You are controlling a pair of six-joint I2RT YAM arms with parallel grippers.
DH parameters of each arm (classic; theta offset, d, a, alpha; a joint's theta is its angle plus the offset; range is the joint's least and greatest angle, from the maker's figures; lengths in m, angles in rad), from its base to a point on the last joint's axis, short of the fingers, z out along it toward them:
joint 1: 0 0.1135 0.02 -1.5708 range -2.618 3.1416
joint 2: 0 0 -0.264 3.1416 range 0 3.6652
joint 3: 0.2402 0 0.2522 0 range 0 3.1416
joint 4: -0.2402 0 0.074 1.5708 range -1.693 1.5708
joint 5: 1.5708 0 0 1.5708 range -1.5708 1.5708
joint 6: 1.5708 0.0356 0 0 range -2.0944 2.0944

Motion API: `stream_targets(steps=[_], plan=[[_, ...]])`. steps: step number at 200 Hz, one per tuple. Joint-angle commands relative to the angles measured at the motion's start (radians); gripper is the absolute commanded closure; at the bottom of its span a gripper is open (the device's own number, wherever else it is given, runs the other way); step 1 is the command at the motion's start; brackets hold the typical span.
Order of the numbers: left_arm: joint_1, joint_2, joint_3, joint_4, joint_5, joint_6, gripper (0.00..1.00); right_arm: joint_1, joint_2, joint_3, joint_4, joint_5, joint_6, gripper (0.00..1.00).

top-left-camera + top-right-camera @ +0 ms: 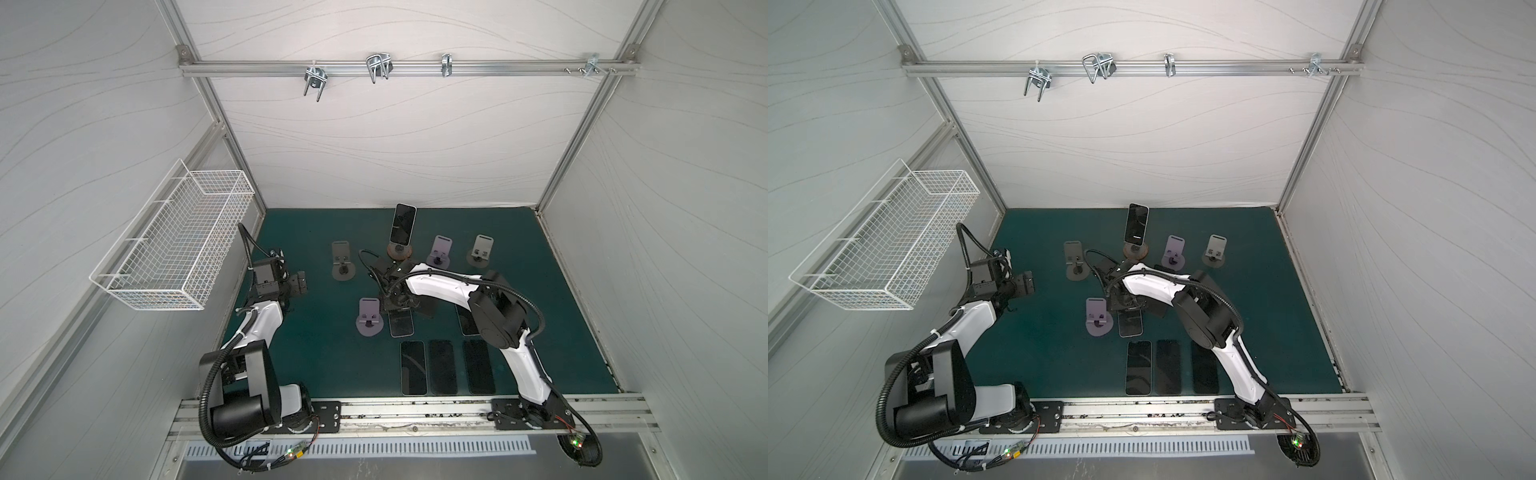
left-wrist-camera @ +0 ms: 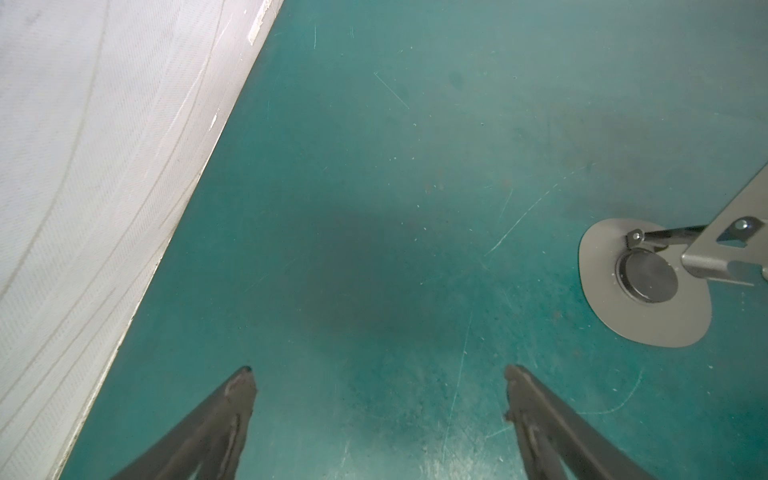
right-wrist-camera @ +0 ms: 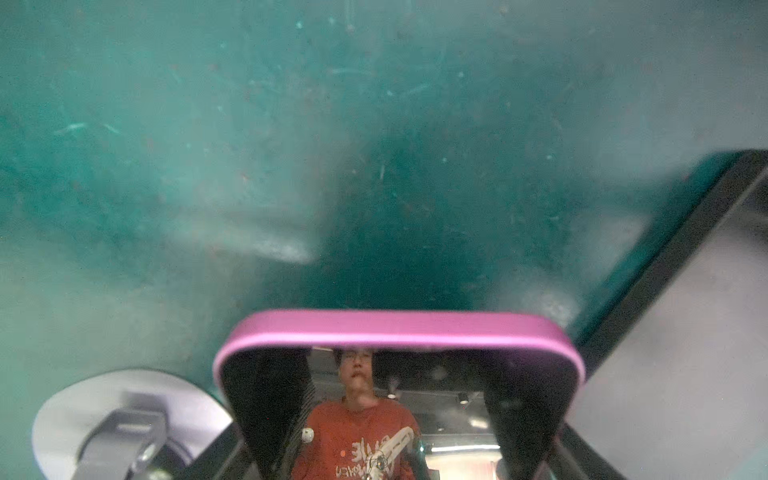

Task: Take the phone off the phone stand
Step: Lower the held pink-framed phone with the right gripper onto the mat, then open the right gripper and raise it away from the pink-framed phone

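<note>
Phone point(image 1: 401, 326) tilted up nr purple stand point(image 1: 369, 318), right claw point(image 1: 398, 308) prob. astride

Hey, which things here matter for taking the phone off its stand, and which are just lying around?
For the job: upright phone, its brown-based stand, right claw at a pink-rimmed phone.

Lying about: empty stands, flat phones in front, wire basket, wall hooks, open left claw.

my left arm point(image 1: 257, 328) is folded back by the left edge of the mat point(image 1: 316, 365), with my left gripper point(image 2: 379, 370) held low and its fingers spread wide. my right arm point(image 1: 440, 286) arches to mid-mat, wrist bent over, and my right gripper point(image 1: 397, 306) points straight down. i cannot tell how its jaws stand.
</note>
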Motion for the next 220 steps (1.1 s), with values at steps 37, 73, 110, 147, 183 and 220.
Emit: stream_targets(steps=[37,73,110,147,183,220], plan=[[0.005,0.005,0.044,0.01,0.007,0.012,0.05,0.002,0.092,-0.049,-0.044,-0.028,0.041,0.22],[0.005,0.003,0.04,0.012,0.007,0.013,0.05,0.003,0.1,-0.038,-0.055,-0.027,0.041,0.22],[0.005,-0.001,0.037,0.014,0.009,0.014,0.05,0.003,0.1,-0.036,-0.057,-0.022,0.042,0.21],[0.005,-0.002,0.036,0.015,0.011,0.014,0.05,0.005,0.105,-0.028,-0.075,-0.01,0.056,0.2],[0.005,-0.001,0.037,0.014,0.011,0.014,0.05,0.006,0.108,-0.025,-0.072,-0.014,0.055,0.2],[0.005,-0.001,0.037,0.013,0.013,0.014,0.05,0.008,0.106,0.0,-0.09,0.0,0.062,0.17]])
